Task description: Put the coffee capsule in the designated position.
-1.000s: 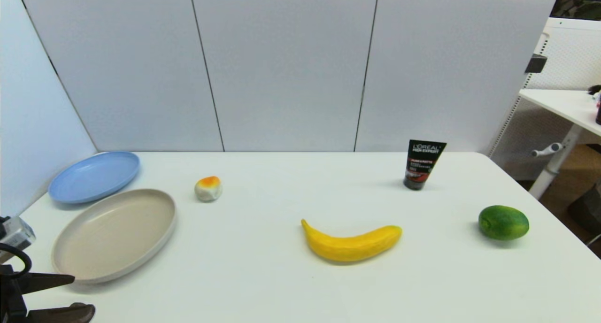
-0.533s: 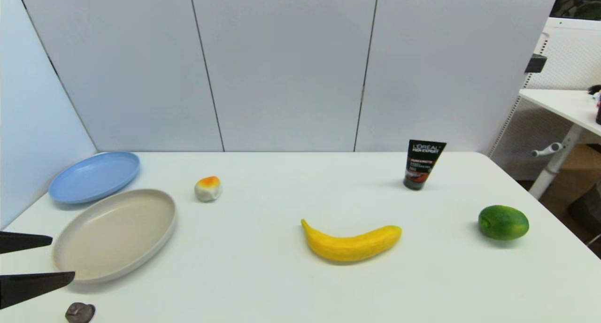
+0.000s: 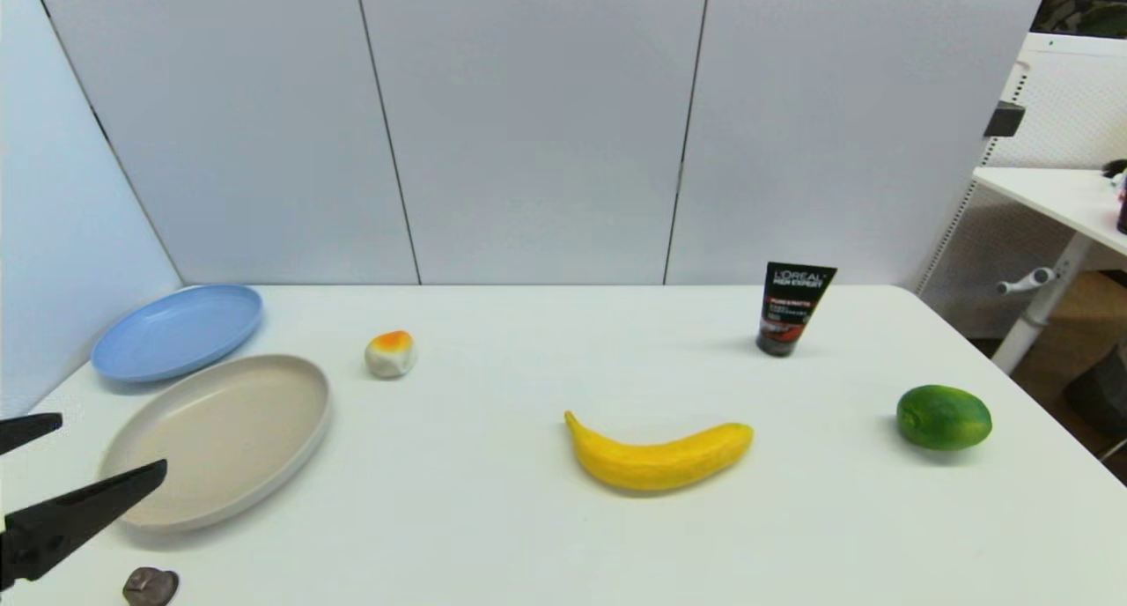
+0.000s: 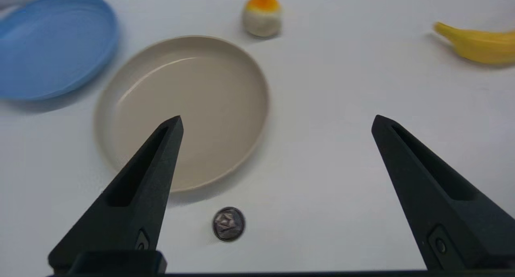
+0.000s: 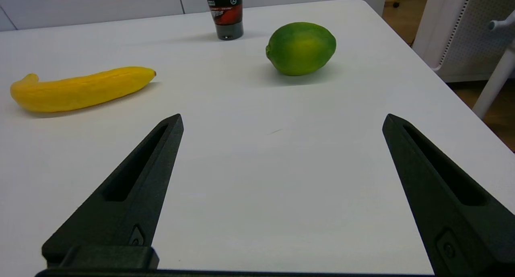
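The coffee capsule [image 3: 151, 586] is sitting on the white table [image 3: 528, 535] at the near left corner, apart from everything, with nothing gripping it. Taking the capsule as the clock centre in the head view, the beige plate [image 3: 214, 439] is lying just beside it at about 1 o'clock, its near rim close to the capsule but not touching. The left gripper [image 3: 104, 452] is hovering at about 11 o'clock from the capsule, its two black fingers spread wide apart and holding nothing; one fingertip is showing over the plate's near-left rim, the other farther left over the table edge. In the left wrist view the capsule [image 4: 228, 224] is lying between the spread fingers [image 4: 136, 188], closer to one of them, with its dark top facing up.

Beyond the beige plate, at about 12 o'clock, the blue plate [image 3: 176, 331] is resting by the left wall panel. The white-and-orange lump [image 3: 390, 353] is sitting at about 1 o'clock, past the beige plate. The banana [image 3: 659, 454] is lying at about 2 o'clock, well apart, and the lime [image 3: 943, 417] farther off near 3 o'clock. The black tube [image 3: 792, 309] is standing upright behind them.

The right gripper [image 5: 281, 120] is showing only in its own wrist view, fingers wide apart and empty, over bare table with the banana, lime and tube ahead of it.
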Tool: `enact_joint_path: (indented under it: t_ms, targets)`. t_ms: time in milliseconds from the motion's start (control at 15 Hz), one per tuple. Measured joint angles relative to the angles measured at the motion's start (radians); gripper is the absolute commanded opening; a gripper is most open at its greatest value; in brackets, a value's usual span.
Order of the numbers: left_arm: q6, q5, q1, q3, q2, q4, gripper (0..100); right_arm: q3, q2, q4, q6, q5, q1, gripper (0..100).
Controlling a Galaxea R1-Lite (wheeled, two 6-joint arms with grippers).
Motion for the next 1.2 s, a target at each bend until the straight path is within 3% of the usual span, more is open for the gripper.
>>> enact_joint_path:
  t_ms: [200, 400, 667, 1000, 1200]
  targets:
    - [-0.016, 0.121, -0.024, 0.271, -0.177, -0.269, 100, 0.000, 0.000, 0.001, 0.000, 0.000, 0.000, 100]
    - [-0.030, 0.167, -0.006, 0.461, -0.366, -0.363, 100, 0.000, 0.000, 0.000, 0.000, 0.000, -0.001, 100]
    - [-0.098, 0.175, 0.026, 0.579, -0.506, -0.357, 100, 0.000, 0.000, 0.000, 0.000, 0.000, 0.000, 100]
    - [-0.144, 0.238, -0.023, 0.586, -0.693, -0.202, 100, 0.000, 0.000, 0.000, 0.000, 0.000, 0.000, 100]
    - [-0.155, 0.257, -0.030, 0.587, -0.761, -0.178, 100, 0.000, 0.000, 0.000, 0.000, 0.000, 0.000, 100]
